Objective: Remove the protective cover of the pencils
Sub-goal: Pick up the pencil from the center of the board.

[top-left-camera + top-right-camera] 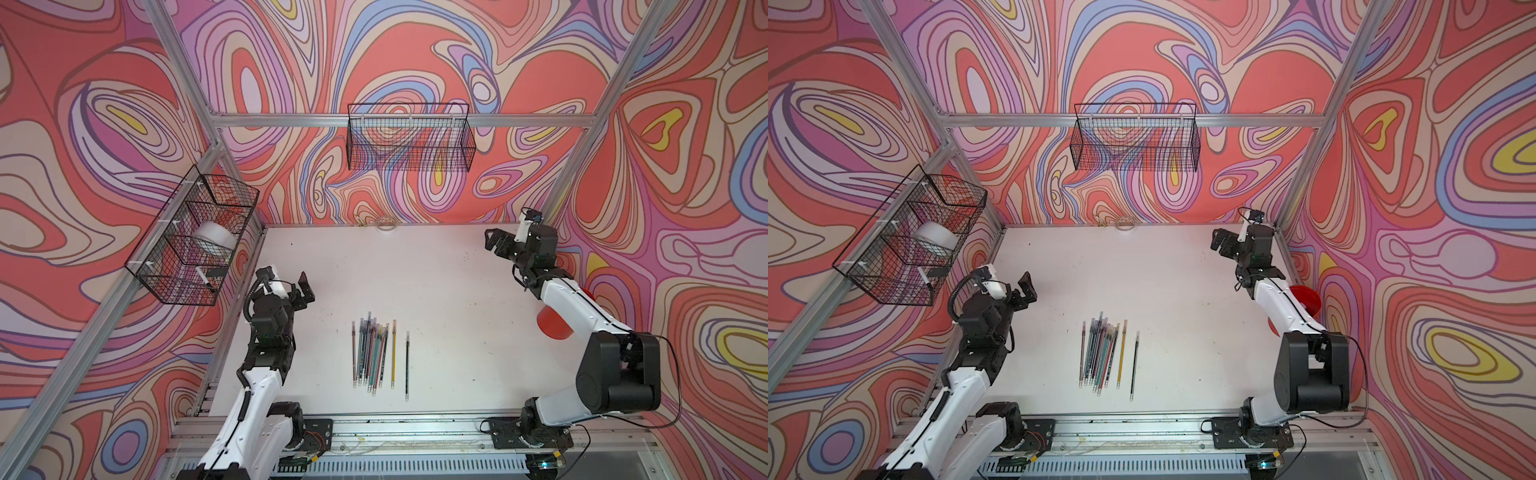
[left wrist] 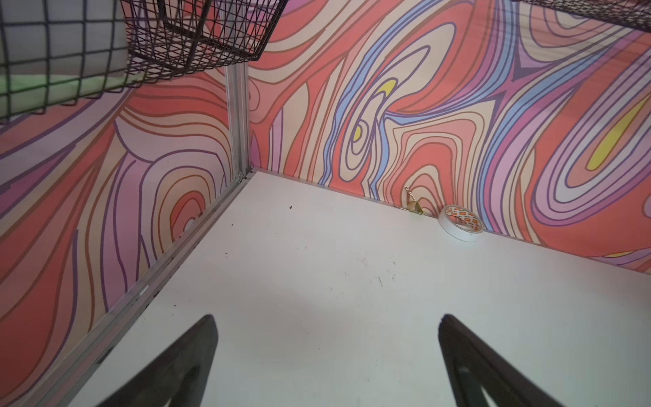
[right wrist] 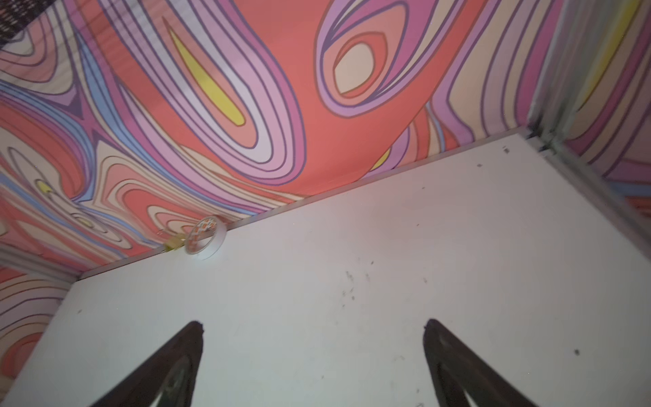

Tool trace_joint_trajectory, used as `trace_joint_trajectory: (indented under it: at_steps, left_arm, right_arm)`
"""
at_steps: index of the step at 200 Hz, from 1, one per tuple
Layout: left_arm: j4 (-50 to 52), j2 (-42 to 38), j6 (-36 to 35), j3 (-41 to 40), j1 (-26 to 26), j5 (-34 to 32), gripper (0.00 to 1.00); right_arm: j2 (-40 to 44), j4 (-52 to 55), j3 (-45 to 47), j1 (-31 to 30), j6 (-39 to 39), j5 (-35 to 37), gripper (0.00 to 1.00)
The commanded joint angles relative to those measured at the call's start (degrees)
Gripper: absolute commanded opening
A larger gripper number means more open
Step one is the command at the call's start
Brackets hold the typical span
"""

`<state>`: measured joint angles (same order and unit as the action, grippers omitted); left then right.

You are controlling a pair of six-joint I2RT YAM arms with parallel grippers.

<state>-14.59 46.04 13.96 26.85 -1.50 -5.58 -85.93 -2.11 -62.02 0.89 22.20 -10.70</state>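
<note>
Lying bunched: thin multicoloured pencils (image 1: 374, 357), translucent plastic caps (image 1: 369, 326) on | left gripper (image 1: 305, 289), right gripper (image 1: 494, 245): spread wide, empty | risk: pinch may snag neighbours

table (image 1: 436, 282): white, scuffed, small dark specks
tape roll (image 2: 460, 223): white w/ orange print inside, on table edge at back wall
clip (image 2: 413, 206): gold, just beside tape roll, against wall
back basket (image 1: 409, 137): black wire, hung on back frame bar
side basket (image 1: 166, 232): black wire w/ dividers, on left wall
white roll (image 1: 214, 239): in side basket, mid compartment
marker (image 1: 205, 279): white, dark tip, side basket near-end compartment
red container (image 1: 552, 324): table's right edge, partly hidden
walls (image 1: 374, 54): swirl print, red/lilac/blue/yellow
</note>
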Motion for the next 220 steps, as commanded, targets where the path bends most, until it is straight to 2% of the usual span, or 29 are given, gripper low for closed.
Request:
trace_joint_trajectory:
  at_steps: [1, 8, 14, 20, 41, 58, 69, 75, 80, 90, 94, 97, 102, 104, 112, 129, 146, 154, 168, 191, 220]
  left_arm:
    - [16.7, -2.6, 7.6, 1.5, -0.2, -3.4, 1.0]
    - [19.8, -3.4, 13.0, 1.7, -0.2, -8.9, 1.0]
    - [25.2, -3.8, 20.6, 2.1, -0.2, -13.6, 1.0]
    - [28.4, -4.3, 25.3, 3.2, -0.5, -15.0, 1.0]
    - [32.2, -4.3, 24.1, 6.8, -0.7, -8.4, 1.0]
    - [44.8, -1.6, 29.7, 13.3, -0.7, -13.8, 1.0]
    - [55.5, 1.8, 36.8, 19.5, -0.7, -17.3, 1.0]
    - [59.9, 3.9, 38.2, 22.6, -0.7, -17.2, 1.0]
    - [63.0, 5.7, 38.8, 25.2, -0.7, -16.9, 0.98]
    - [68.3, 8.7, 39.4, 29.0, -0.7, -16.6, 0.99]
    - [69.1, 9.6, 38.9, 29.7, -0.7, -16.4, 1.0]
    - [69.4, 10.1, 38.1, 30.1, -0.7, -16.2, 1.0]
    - [69.5, 11.0, 36.6, 30.5, -0.7, -16.2, 0.99]
    - [69.7, 11.2, 36.5, 30.5, -0.7, -16.3, 0.99]
    - [70.8, 12.3, 37.1, 30.9, -0.8, -17.0, 0.99]
    - [71.8, 15.1, 35.6, 31.6, -0.9, -15.5, 1.0]
    - [73.0, 17.8, 29.0, 34.0, -1.0, -9.8, 1.0]
    - [73.3, 18.1, 25.7, 35.2, -0.9, -6.4, 0.95]
    - [73.6, 15.2, 24.8, 34.9, -1.0, -5.4, 0.94]
    - [69.1, 5.6, 23.3, 30.6, -1.0, -2.4, 0.99]
    - [72.3, 0.8, 19.8, 32.5, -1.0, 1.2, 1.0]
  right_arm:
    - [1.1, 5.0, -0.6, -0.7, 8.7, -8.6, 0.98]
    - [1.1, 5.5, -0.5, -0.7, 11.0, -7.7, 0.98]
    - [1.0, 6.4, -0.9, -0.5, 12.7, -7.2, 0.98]
    - [0.9, 7.0, -1.5, -0.5, 12.1, -7.4, 0.98]
    - [4.5, 3.2, 1.8, 0.3, 13.6, -8.3, 0.98]
    - [8.6, 2.2, 5.8, 2.3, 21.9, -6.7, 0.98]
    - [8.4, 1.3, 5.9, 4.7, 24.8, -14.0, 0.98]
    - [7.3, 0.6, 4.6, 4.8, 24.2, -17.8, 0.98]
    - [6.3, 2.9, 2.4, 4.2, 23.0, -18.9, 0.94]
    - [4.2, 14.1, -4.4, -0.3, 18.5, -13.5, 0.83]
    - [3.3, 18.7, -7.3, -2.8, 16.2, -10.3, 0.82]
    - [2.6, 21.5, -9.1, -4.9, 14.6, -7.7, 0.84]
    - [1.7, 25.3, -11.7, -8.7, 12.5, -3.2, 0.96]
    - [1.4, 26.4, -12.6, -9.9, 11.9, -1.5, 0.98]
    - [0.3, 29.5, -15.1, -15.7, 11.0, 2.7, 0.98]
    - [-1.3, 30.6, -16.5, -24.3, 13.7, 4.3, 0.99]
    - [-3.3, 33.1, -18.3, -33.3, 18.5, 9.2, 0.84]
    - [-5.1, 34.7, -20.0, -37.7, 20.4, 11.0, 0.79]
    - [-9.1, 38.7, -24.7, -45.3, 23.0, 14.1, 0.74]
    - [-17.1, 45.7, -32.9, -56.3, 27.3, 19.7, 0.64]
    - [-24.9, 48.7, -40.4, -65.9, 30.8, 19.9, 0.59]
